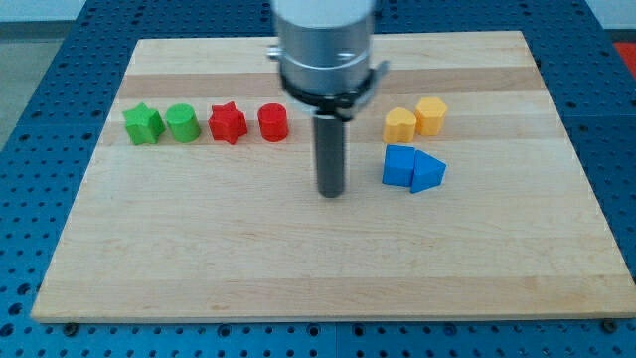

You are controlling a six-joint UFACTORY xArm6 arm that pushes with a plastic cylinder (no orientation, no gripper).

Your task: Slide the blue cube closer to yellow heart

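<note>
The blue cube (398, 165) sits right of the board's middle, touching a blue triangular block (428, 173) on its right. The yellow heart (399, 124) lies just above the cube, with a small gap between them. A yellow hexagonal block (431, 115) touches the heart on its right. My tip (331, 193) rests on the board to the left of the blue cube, apart from it by about a block's width.
A row of blocks lies at the view's upper left: a green star (143, 124), a green cylinder (183, 123), a red star (228, 123) and a red cylinder (273, 122). The wooden board (298, 268) ends in a blue pegboard surround.
</note>
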